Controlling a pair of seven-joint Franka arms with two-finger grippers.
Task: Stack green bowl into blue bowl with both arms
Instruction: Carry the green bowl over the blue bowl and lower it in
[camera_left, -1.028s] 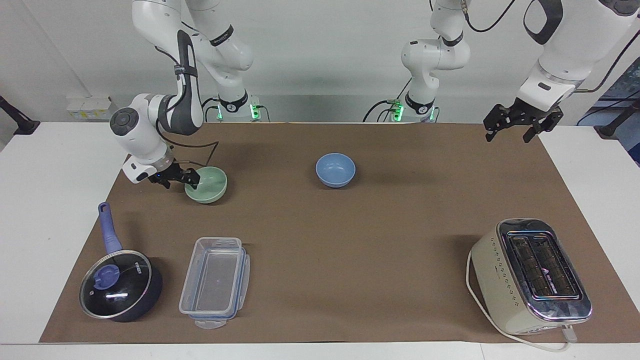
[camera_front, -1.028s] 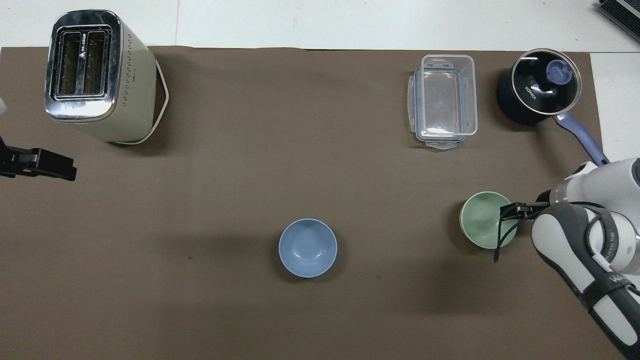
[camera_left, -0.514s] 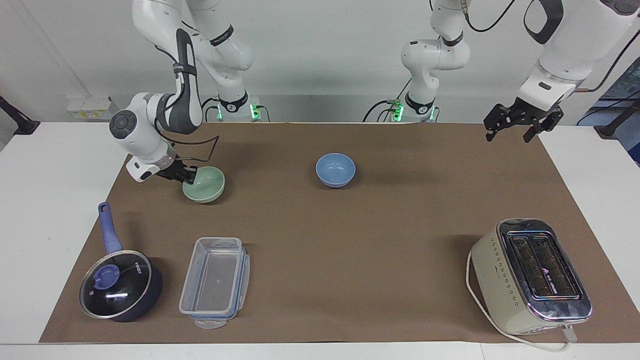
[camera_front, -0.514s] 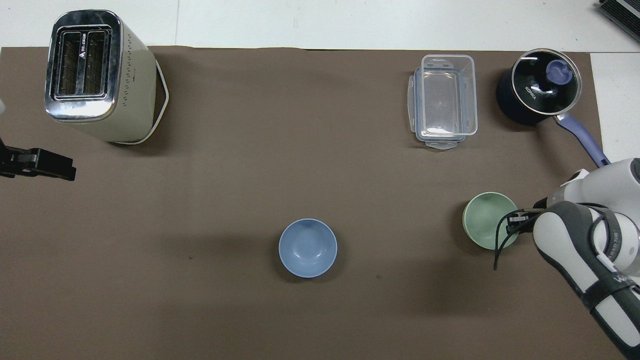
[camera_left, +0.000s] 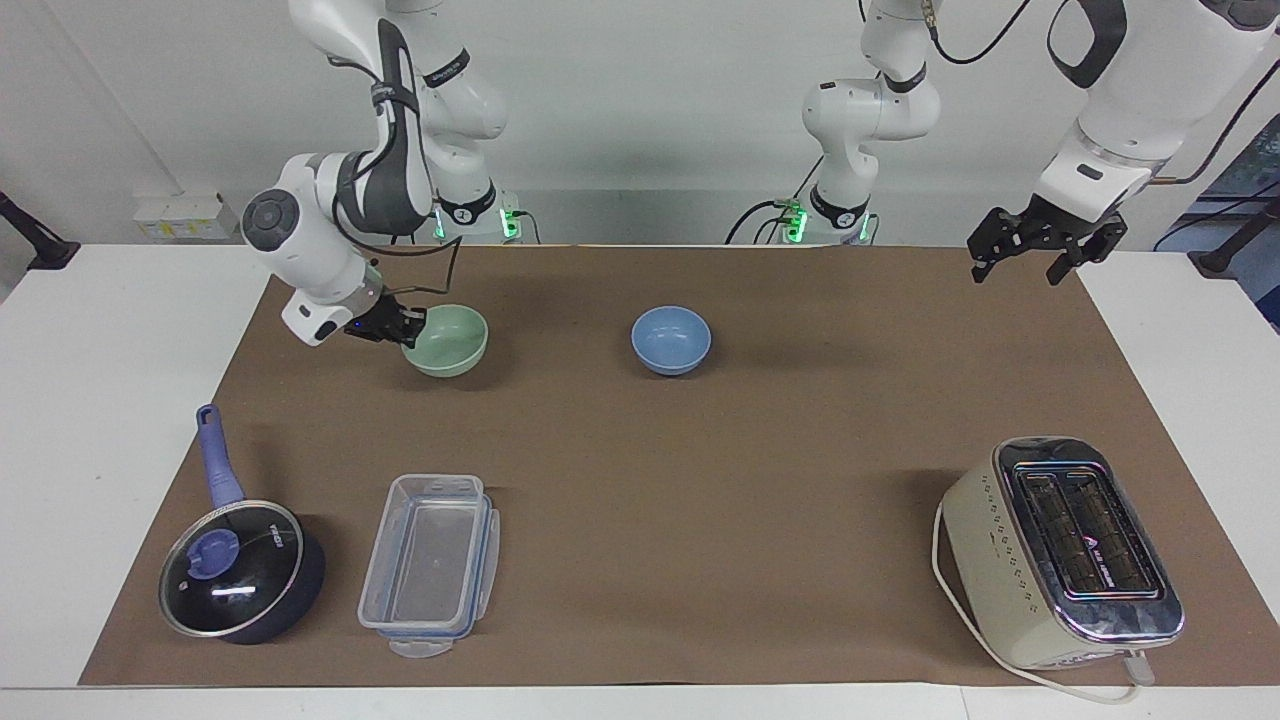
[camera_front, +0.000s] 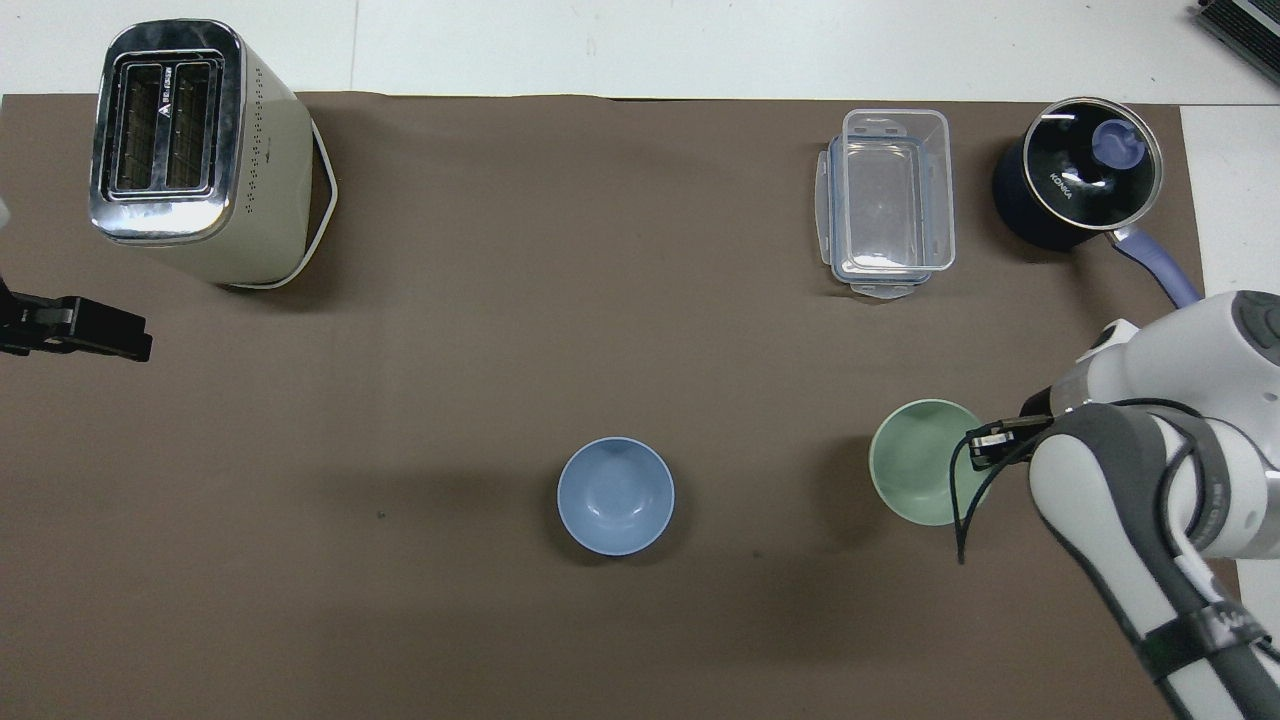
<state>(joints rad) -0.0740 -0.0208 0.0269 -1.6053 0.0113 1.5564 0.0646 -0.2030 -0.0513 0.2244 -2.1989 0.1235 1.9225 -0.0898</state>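
The pale green bowl (camera_left: 447, 341) (camera_front: 922, 462) hangs just above the brown mat, toward the right arm's end of the table. My right gripper (camera_left: 408, 328) (camera_front: 982, 443) is shut on its rim, on the side away from the blue bowl. That light blue bowl (camera_left: 671, 340) (camera_front: 615, 496) rests upright on the mat near the table's middle, with nothing in it. My left gripper (camera_left: 1030, 247) (camera_front: 85, 334) hangs open above the mat's edge at the left arm's end, holding nothing.
A cream toaster (camera_left: 1062, 553) (camera_front: 195, 150) stands farthest from the robots at the left arm's end. A clear plastic container (camera_left: 430, 563) (camera_front: 887, 203) and a dark lidded saucepan (camera_left: 240, 570) (camera_front: 1080, 174) sit farthest from the robots at the right arm's end.
My right gripper closed on the green bowl's rim, lifted it off the mat and carried it toward the blue bowl. The left arm stayed still.
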